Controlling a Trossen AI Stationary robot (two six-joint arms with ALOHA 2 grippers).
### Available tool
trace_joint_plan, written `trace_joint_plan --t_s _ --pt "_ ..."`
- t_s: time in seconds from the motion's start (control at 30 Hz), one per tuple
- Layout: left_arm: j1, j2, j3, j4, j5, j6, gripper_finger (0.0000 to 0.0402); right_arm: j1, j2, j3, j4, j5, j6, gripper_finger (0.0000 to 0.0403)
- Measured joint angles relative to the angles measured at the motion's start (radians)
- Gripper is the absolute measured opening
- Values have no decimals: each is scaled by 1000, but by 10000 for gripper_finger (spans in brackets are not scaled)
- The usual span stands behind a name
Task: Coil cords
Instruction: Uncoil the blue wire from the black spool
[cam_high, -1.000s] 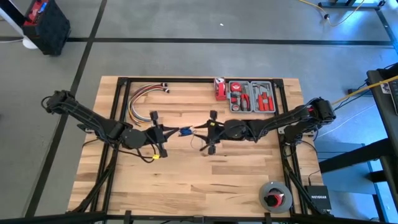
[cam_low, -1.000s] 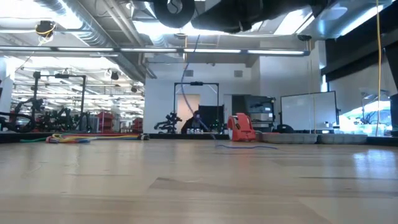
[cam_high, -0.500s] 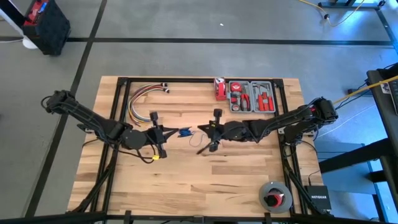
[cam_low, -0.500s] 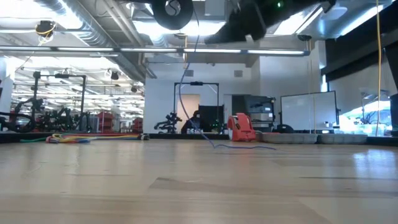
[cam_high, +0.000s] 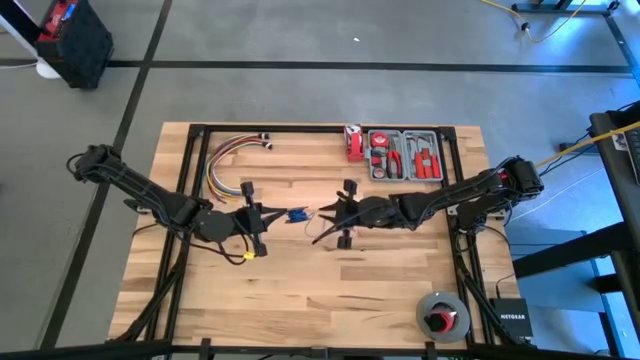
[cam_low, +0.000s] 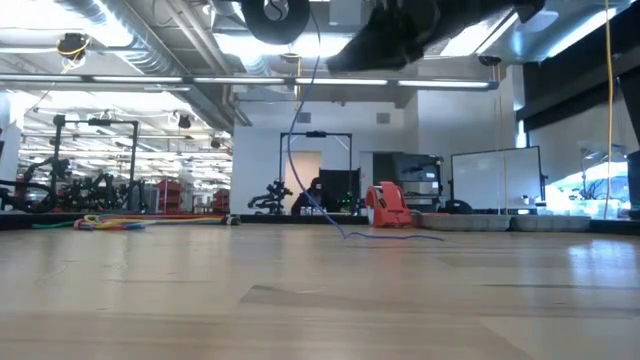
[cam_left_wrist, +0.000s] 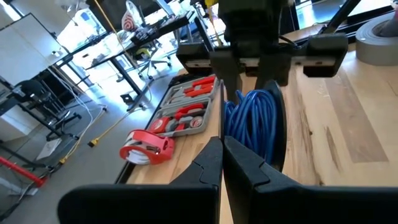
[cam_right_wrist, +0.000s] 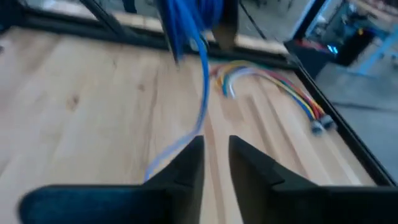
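Starting at the left: find the left hand (cam_high: 268, 214) unmoved from a second ago, raised over the middle of the tabletop (cam_high: 300, 290), fingers pressed fully together and aimed at the cords (cam_high: 297, 213). Cannot tell from its own wrist view whether a strand is pinched at the tips. See there only a tight blue bundle (cam_left_wrist: 252, 121) hanging just beyond them. Next, the cords themselves: mostly gathered into that small hank between the two hands, held up off the wood, with one loose tail dropping in a curve (cam_low: 305, 170) down to the tabletop and trailing along it. Compare a second ago, with that tail lying in nearly the same place. Further right, note the real change: the right hand (cam_high: 322, 214) backed a little away from the hank and turned, no longer right against it. Fingers now narrowly apart, bare wood visible in the gap, the loose strand (cam_right_wrist: 203, 87) running down beside one finger rather than between the two. Read this as a release after one wrap. Judge the coil partly built, with the tail still to be caught again and laid on.
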Motion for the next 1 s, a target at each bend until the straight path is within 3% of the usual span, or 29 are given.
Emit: trace_joint_plan --t_s 0.23,0.43,0.6,0.77,1.0 --pt "0 0 0 -2 0 0 1 -1 0 0 135 -36 -65 137" --pt "0 0 0 -2 0 0 1 -14 3 0 176 -62 -93 141" --pt "0 0 0 -1 0 -1 1 -22 30 0 188 -80 -122 102" --pt "0 0 0 -9 0 -8 1 -17 44 0 154 -25 -187 15" --pt "0 0 0 -50 0 -28 1 72 -20 1 -101 147 -189 5"
